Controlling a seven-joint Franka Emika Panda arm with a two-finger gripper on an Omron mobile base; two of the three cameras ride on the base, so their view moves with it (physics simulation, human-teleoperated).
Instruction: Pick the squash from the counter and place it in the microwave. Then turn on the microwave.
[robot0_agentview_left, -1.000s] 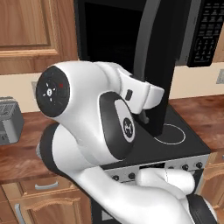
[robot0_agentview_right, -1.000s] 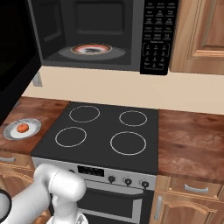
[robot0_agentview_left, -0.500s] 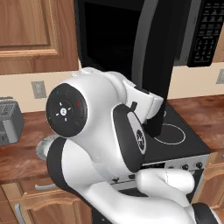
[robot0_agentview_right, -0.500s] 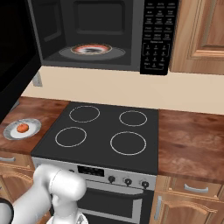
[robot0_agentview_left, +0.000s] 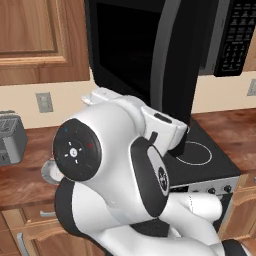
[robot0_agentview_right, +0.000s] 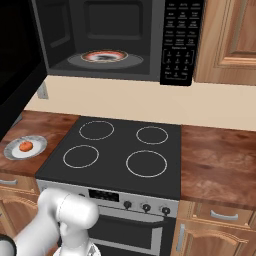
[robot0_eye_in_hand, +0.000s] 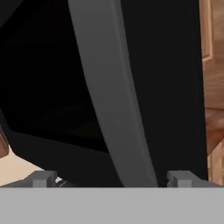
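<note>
Left base view: the white arm (robot0_agentview_left: 125, 170) bulks across the middle and hides most of the counter (robot0_agentview_left: 20, 175) behind it. The microwave (robot0_agentview_left: 165, 45) hangs above with its door (robot0_agentview_left: 145, 55) swung wide toward the camera, the long grey handle (robot0_agentview_left: 170, 50) running down the door's free edge. The door's lower corner sits just below and behind the arm's wrist, with little room between them. The keypad (robot0_agentview_left: 235, 37) shows at the upper right. A small grey toaster (robot0_agentview_left: 10, 142) stands at the counter's left edge, and a sliver of plate rim (robot0_agentview_left: 48, 171) peeks out beside the arm. The stovetop (robot0_agentview_left: 200, 155) lies to the right of the arm.

Right base view: the microwave cavity (robot0_agentview_right: 105, 40) is open, a turntable (robot0_agentview_right: 105, 57) on its floor. The squash (robot0_agentview_right: 26, 146) rests in the middle of the plate (robot0_agentview_right: 12, 151), which sits on the counter's left stretch (robot0_agentview_right: 45, 125), just beside the left edge of the stovetop (robot0_agentview_right: 120, 155). Above the plate is free air up to the cavity's lower lip. The door's dark edge (robot0_agentview_right: 15, 75) fills the upper left corner, overhanging that stretch of counter.

Hand view: the gripper (robot0_eye_in_hand: 113, 178) has its two finger tips (robot0_eye_in_hand: 41, 178) spread wide apart, holding nothing. The grey handle (robot0_eye_in_hand: 113, 100) runs between them, close in front, against the dark door glass (robot0_eye_in_hand: 48, 87).
</note>
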